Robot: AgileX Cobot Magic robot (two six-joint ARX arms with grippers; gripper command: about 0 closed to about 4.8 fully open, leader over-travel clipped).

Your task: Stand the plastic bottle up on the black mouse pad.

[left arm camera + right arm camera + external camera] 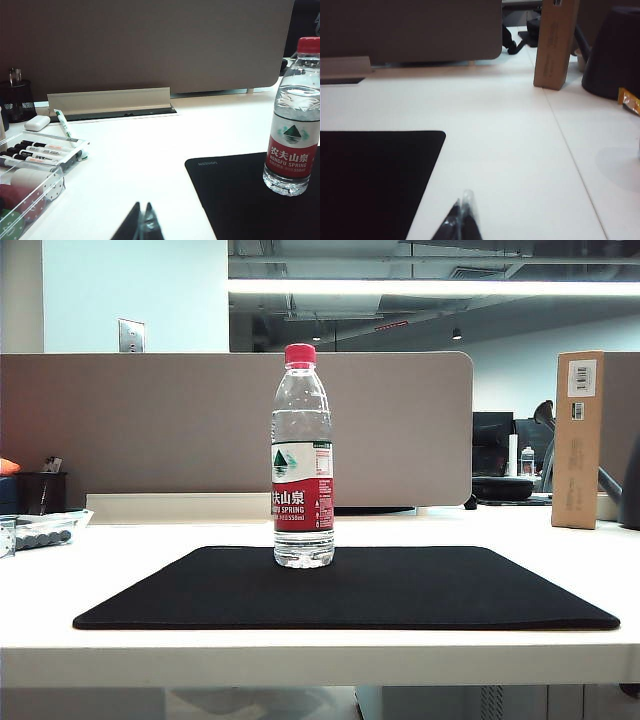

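Now the clear slim plastic bottle [302,455] with its red cap and red-and-white label stands upright on the large flat matte black mouse pad [420,590], its ribbed base resting on the pad's far half, a little left of the middle in the exterior view. The pad lies flat on the white table [150,550]. Neither arm touches the bottle. The left gripper [142,225] sits low over the bare table, off the pad's near left corner, with the bottle well ahead of it and off to its right; its two dark fingertips meet in a point and hold nothing. The right gripper [461,220] hovers just beside the pad's right edge, the pad lying to its left; its fingers are pressed together and empty too. Ahead of the left gripper and to its left lies a clear plastic tray of marker pens [35,155]. Far ahead of the right gripper, to its right, a tall brown cardboard box [556,45] stands upright on the table
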